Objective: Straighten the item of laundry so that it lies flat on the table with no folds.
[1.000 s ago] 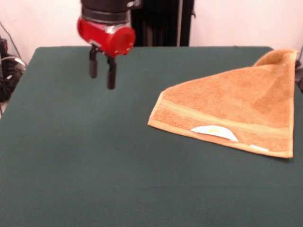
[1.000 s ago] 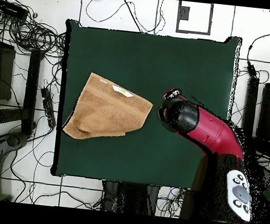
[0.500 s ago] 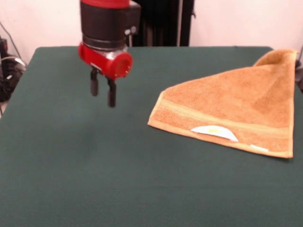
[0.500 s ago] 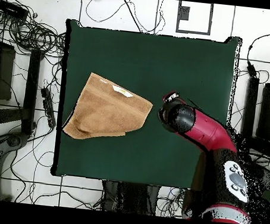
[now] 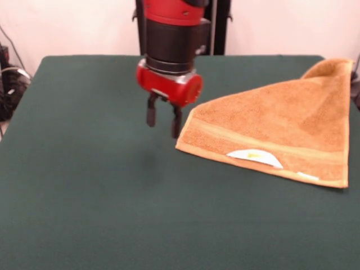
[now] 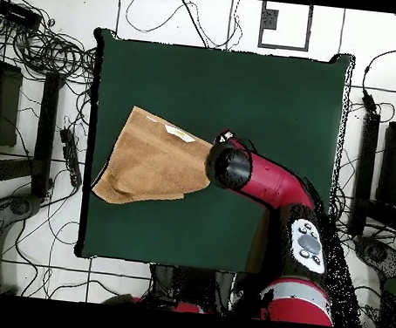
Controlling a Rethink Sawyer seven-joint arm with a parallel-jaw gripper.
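Table (image 5: 84,197): towel (image 5: 281,126) corner just beside parted jaws.

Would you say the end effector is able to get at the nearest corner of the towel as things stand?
Probably yes. The end effector hangs open just beside the towel corner, above the table, and nothing lies between them. The corner looks flat against the cloth top, so pinching it may be awkward.

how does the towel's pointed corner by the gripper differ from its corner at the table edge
The towel has a pointed corner beside the gripper that lies flat on the green table, single layered, with a woven band running close by. The corner at the table edge is humped and rolled over on itself, reaching the table's side. Both are the same orange-tan terry, and neither is held: the jaws stand open and empty.
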